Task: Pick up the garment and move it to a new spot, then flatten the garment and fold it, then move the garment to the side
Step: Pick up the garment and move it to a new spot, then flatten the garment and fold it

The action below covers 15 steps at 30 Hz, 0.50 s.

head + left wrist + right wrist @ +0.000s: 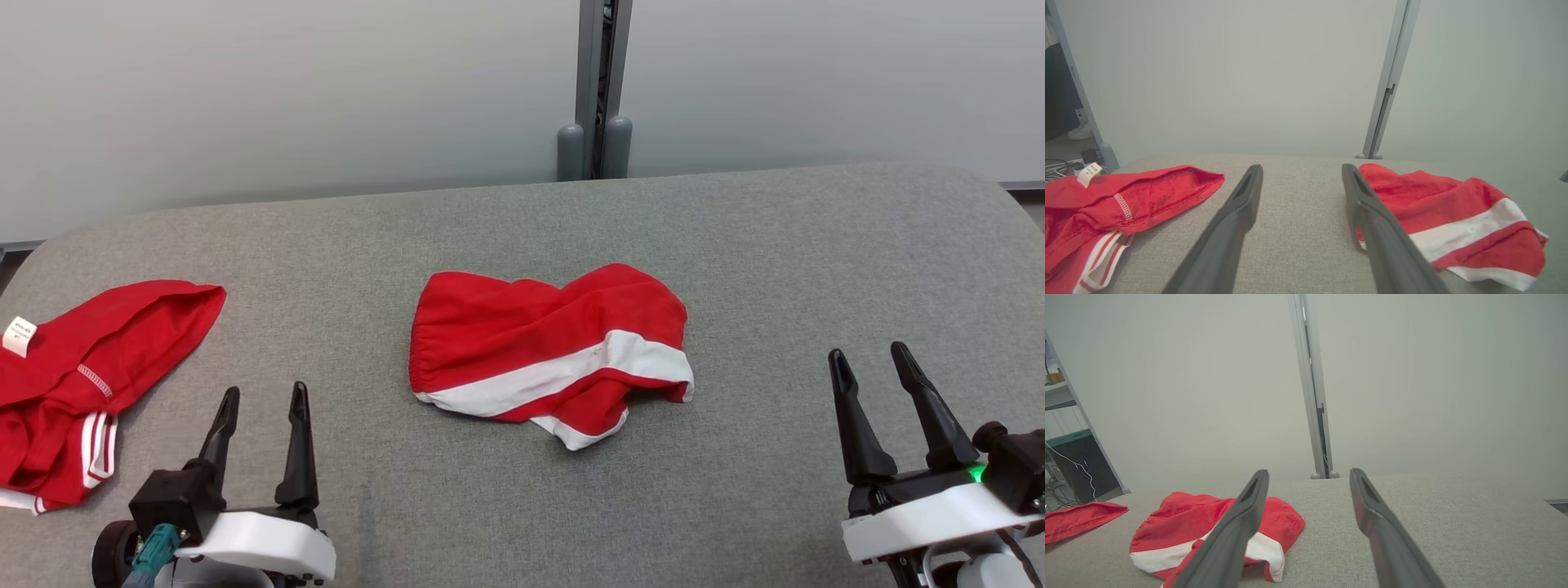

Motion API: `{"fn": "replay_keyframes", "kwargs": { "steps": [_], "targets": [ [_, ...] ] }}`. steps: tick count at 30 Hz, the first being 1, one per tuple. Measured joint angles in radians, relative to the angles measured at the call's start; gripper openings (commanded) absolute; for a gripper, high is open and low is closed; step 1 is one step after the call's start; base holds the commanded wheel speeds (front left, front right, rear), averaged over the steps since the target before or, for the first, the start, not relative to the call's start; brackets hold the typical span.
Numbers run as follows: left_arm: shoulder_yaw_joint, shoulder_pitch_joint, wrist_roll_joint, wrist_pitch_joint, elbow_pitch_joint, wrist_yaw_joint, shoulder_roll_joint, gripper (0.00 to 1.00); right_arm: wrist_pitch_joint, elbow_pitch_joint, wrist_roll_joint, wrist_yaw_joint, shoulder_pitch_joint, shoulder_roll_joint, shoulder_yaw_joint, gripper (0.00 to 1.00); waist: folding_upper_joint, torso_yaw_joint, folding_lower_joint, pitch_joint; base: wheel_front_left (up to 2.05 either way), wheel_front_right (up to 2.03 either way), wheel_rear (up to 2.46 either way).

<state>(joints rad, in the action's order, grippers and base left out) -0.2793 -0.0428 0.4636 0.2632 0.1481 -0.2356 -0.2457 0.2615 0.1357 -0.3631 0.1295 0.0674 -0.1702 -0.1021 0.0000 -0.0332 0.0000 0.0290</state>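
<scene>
Item under inspection: a crumpled red fabric garment with a broad white stripe [551, 355]. It lies at the centre of the head view on the grey fabric-covered desk [759, 245]. The cloth is bunched, with a gathered hem along its left side and a white-edged corner pointing toward the bottom of the frame. Both hands stand clear of it.

The left hand [265, 390] sits at the lower left of the head view, its two dark fingers spread apart. In the left wrist view, bare desk surface lies between the fingers. There the striped garment is at the lower right, partly behind one finger.

The right hand [867, 353] sits at the lower right of the head view, fingers likewise apart and well away from the garment. In the right wrist view the garment is at the lower left, partly behind one finger.

A second red garment with thin white stripes [90, 367] lies at the left edge of the head view, near the left hand. It carries a small white label [18, 336].

A grey upright post [600, 82] stands at the upper centre, against the pale wall.
</scene>
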Motion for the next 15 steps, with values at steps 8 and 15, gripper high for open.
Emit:
{"fn": "replay_keyframes", "kwargs": {
  "steps": [8, 15],
  "targets": [
    [0.017, -0.002, -0.029, 0.000, 0.016, 0.027, 0.024, 1.00, 0.000, 0.003, 0.000, 0.000, 0.004, -0.004, -0.007, 1.00, 0.0000, -0.005, 0.0000, 0.003, 0.00, 0.00, 0.00],
    [0.028, -0.001, -0.035, 0.000, 0.034, 0.044, 0.038, 1.00, 0.000, 0.012, -0.001, 0.000, 0.004, -0.008, -0.015, 1.00, 0.0000, -0.012, 0.0000, -0.006, 0.00, 0.00, 0.00]
  ]
}}
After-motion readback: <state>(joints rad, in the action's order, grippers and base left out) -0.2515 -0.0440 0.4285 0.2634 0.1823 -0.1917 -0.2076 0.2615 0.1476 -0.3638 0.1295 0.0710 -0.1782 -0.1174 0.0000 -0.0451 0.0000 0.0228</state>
